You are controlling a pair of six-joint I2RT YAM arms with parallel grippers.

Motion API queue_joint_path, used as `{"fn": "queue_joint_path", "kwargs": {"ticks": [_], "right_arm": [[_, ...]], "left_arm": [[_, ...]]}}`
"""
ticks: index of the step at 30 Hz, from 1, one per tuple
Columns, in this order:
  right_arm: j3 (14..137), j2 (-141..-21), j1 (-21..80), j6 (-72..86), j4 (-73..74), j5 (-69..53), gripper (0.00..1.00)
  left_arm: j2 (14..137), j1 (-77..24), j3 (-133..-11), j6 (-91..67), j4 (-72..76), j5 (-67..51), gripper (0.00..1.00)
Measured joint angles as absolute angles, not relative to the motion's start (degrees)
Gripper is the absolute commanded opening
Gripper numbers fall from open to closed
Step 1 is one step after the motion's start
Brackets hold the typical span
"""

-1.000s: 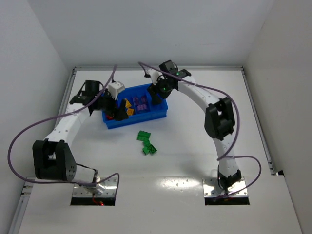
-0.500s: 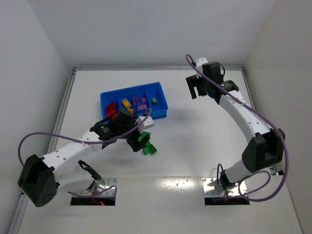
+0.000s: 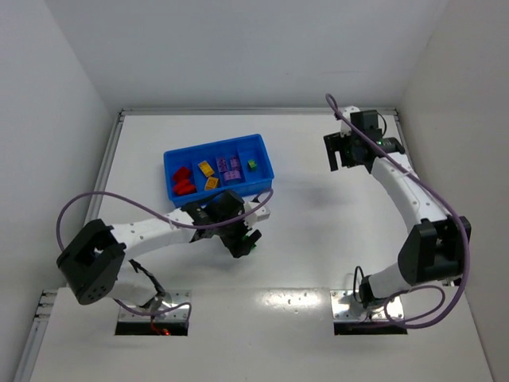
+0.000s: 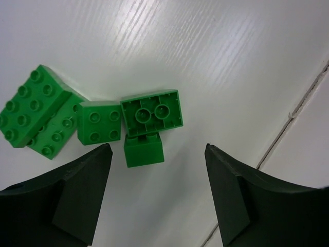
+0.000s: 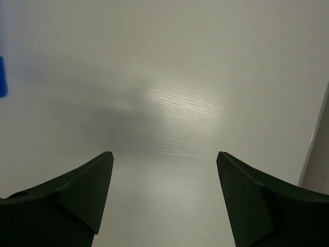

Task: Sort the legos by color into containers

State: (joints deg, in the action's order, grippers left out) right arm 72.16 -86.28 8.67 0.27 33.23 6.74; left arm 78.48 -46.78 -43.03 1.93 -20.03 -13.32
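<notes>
Jaws on your left arm [image 3: 151,231] are spread wide with nothing between them. They hang over a cluster of green bricks [image 3: 248,243] on the white surface [image 3: 318,239]. In the left wrist view, one green brick lies upside down [image 4: 152,113], hollow side up. A small square green brick [image 4: 99,122] touches its left edge, and a small green block [image 4: 144,151] sits against its lower edge. Two larger studded green bricks [image 4: 33,105] lie at the left, touching each other. The nearer of the two touches the small square one.

Your blue tray [image 3: 259,183] is just beyond the left arm's wrist. Its far-left compartment holds red bricks [image 3: 183,181], the next holds yellow [image 3: 208,175] and the third holds purple [image 3: 231,168]. A single green brick [image 3: 252,165] is in the right-hand one.

Jaws on your right arm [image 3: 406,191] are also wide apart and hold nothing. They are over bare surface, well to the right of the tray. Only a sliver of blue [image 5: 2,77] shows at the left edge of the right wrist view.
</notes>
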Motion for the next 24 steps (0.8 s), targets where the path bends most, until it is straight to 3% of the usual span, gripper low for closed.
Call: {"fn": "queue_joint_path", "kwargs": {"ticks": [7,13,24], "right_arm": [[71.07,-84.01,6.57,0.27,33.65,4.47,0.83],[70.89,-83.66,5.72,0.27,34.52,2.81,0.83],[70.65,-83.64,4.27,0.27,34.83,1.32,0.83]], "left_arm": [[81.32,-47.4,-44.12,-2.92,-20.03,-11.25,0.79],[82.81,-46.74,-44.75,-6.09,-20.58,-9.56,0.71],[84.49,-46.04,-46.65,-8.1,-22.04,-8.43,0.67]]}}
